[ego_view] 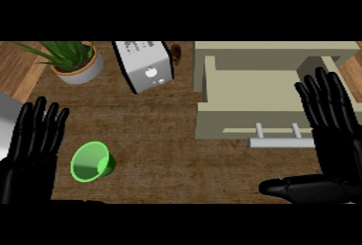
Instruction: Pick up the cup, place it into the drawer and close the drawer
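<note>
Green cup (93, 161) on its side w/ left hand (28, 148) just beside it, fingers straight; right hand (332, 143) straight-fingered too, over the open drawer (247, 117).

Your left hand (28, 158) is glossy black, its long slim fingers built of rounded segments that catch soft grey highlights. Your right hand (332, 143) matches it in colour and finish; its thumb (300, 187) looks thicker, blunt and rounded.

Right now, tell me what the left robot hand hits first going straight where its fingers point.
Likely the plant; the left robot hand points up the counter toward it, though depth is unclear.
</note>
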You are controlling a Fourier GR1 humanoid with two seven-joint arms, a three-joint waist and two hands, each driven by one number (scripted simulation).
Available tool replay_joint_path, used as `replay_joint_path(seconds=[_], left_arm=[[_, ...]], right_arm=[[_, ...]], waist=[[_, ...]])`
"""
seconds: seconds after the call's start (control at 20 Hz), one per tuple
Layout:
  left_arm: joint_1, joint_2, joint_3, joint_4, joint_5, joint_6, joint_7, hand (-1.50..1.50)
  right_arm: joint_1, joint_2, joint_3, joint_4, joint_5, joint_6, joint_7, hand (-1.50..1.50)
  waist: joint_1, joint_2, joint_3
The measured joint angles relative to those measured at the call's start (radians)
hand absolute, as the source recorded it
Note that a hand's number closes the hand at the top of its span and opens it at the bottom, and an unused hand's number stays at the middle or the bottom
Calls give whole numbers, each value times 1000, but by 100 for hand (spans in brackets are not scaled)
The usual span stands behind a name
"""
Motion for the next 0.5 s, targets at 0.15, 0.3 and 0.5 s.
replay_joint_path(seconds=[0.15,0.3,0.5], left_arm=[[14,0,13,43,-6,-7,-35,-150],[21,-1,19,53,-7,-4,-31,-150],[56,3,37,93,-7,-20,-60,-150]], right_arm=[[1,-6,-12,-4,-10,7,2,-150],[-5,2,0,-10,6,-4,11,-150],[-15,-2,-5,-18,-3,0,25,-150]], waist=[[0,0,0],[0,0,0],[0,0,0]])
